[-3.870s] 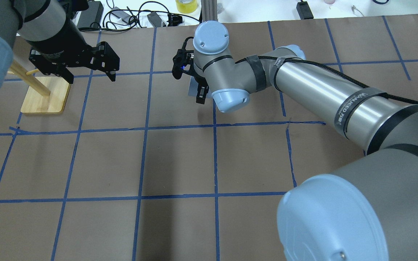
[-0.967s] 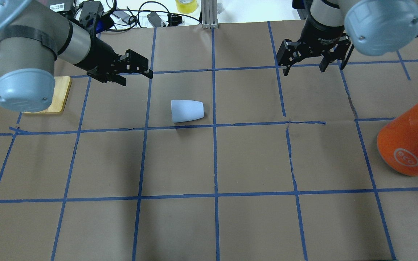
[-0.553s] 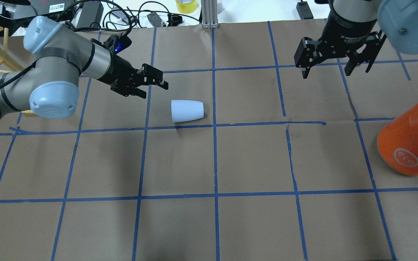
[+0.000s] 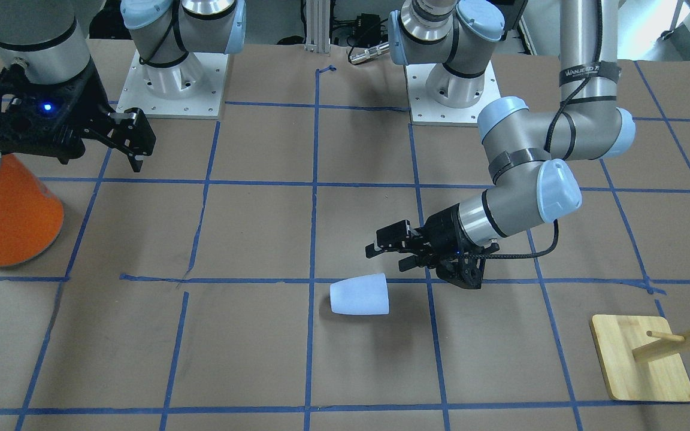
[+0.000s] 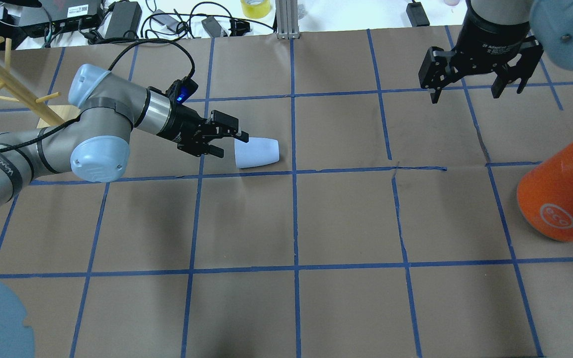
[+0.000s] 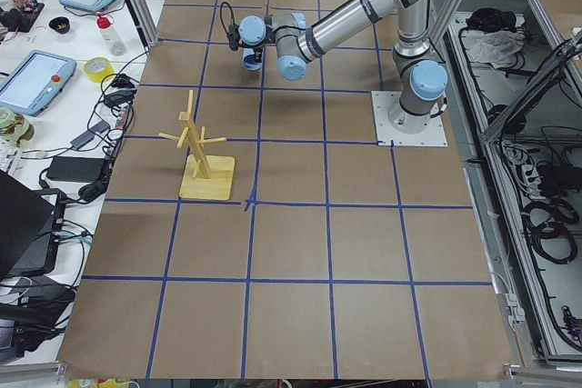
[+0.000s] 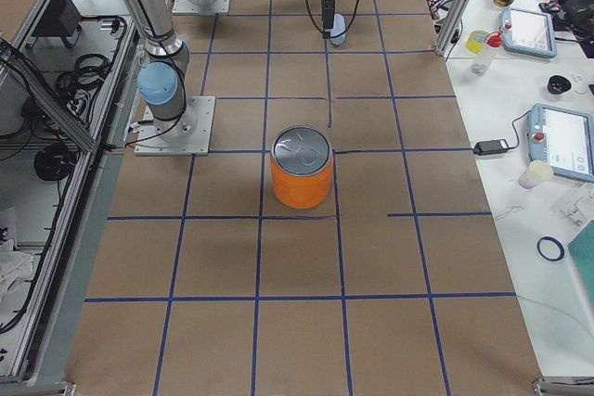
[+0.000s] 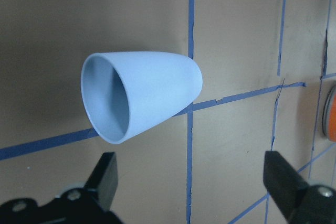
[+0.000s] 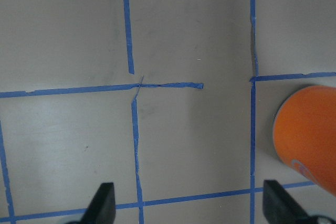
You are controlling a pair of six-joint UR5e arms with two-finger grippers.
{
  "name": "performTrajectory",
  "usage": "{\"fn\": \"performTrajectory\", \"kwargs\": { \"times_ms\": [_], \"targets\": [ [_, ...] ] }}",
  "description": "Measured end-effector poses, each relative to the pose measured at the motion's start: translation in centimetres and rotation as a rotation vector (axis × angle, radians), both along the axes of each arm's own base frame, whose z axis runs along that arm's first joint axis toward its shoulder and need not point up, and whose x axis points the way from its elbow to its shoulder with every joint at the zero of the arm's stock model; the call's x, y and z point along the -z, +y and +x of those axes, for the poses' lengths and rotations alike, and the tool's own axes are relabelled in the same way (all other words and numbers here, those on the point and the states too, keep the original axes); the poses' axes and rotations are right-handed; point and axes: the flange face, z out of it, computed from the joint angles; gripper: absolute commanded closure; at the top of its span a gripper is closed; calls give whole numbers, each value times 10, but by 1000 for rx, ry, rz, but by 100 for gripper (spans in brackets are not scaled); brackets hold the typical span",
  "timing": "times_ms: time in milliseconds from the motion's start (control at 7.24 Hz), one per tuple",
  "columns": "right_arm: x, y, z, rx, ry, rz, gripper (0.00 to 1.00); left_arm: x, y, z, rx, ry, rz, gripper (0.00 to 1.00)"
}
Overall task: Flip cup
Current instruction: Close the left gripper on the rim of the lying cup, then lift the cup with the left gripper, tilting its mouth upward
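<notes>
The pale light-blue cup [image 5: 259, 152] lies on its side on the brown table, its open mouth toward my left arm and its narrow base pointing away. It also shows in the front view [image 4: 360, 294] and in the left wrist view [image 8: 142, 95]. My left gripper [image 5: 232, 144] is open and empty, low and just short of the cup's mouth, not touching it; it shows in the front view [image 4: 386, 256] and in its wrist view [image 8: 194, 182]. My right gripper [image 5: 465, 97] is open and empty, raised at the far right, away from the cup.
A large orange canister [image 5: 560, 199] with a silver lid stands at the right edge; it shows in the right wrist view [image 9: 310, 135]. A wooden peg rack [image 5: 13, 84] on a square base [image 4: 644, 365] stands at the far left. Blue tape lines grid the table.
My left gripper has moved right and down to the cup's mouth. My right gripper has moved far to the right and up. The cup has not moved.
</notes>
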Motion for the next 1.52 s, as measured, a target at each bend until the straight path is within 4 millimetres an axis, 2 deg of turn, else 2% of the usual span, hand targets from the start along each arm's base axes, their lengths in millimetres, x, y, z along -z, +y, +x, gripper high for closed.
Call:
{"fn": "performTrajectory", "kwargs": {
  "times_ms": [415, 553, 691, 1244, 1382, 1520],
  "targets": [
    [-3, -6, -32, 51, -1, -8, 0, 26, -17, 2, -1, 4, -11, 0],
    [-3, -7, -43, 69, -1, -7, 0, 35, -23, 3, -2, 3, -12, 7],
    [-3, -7, -48, 78, -1, -7, 0, 42, -28, 3, -5, 4, -10, 13],
    [-1, -8, -51, 84, -1, -1, 0, 55, -35, -1, -51, 62, 41, 13],
    [-1, -7, -51, 84, -1, 2, 0, 57, -36, -3, -59, 78, 53, 29],
    [0, -7, -51, 84, -1, 5, 0, 58, -36, -3, -63, 85, 59, 33]
  ]
}}
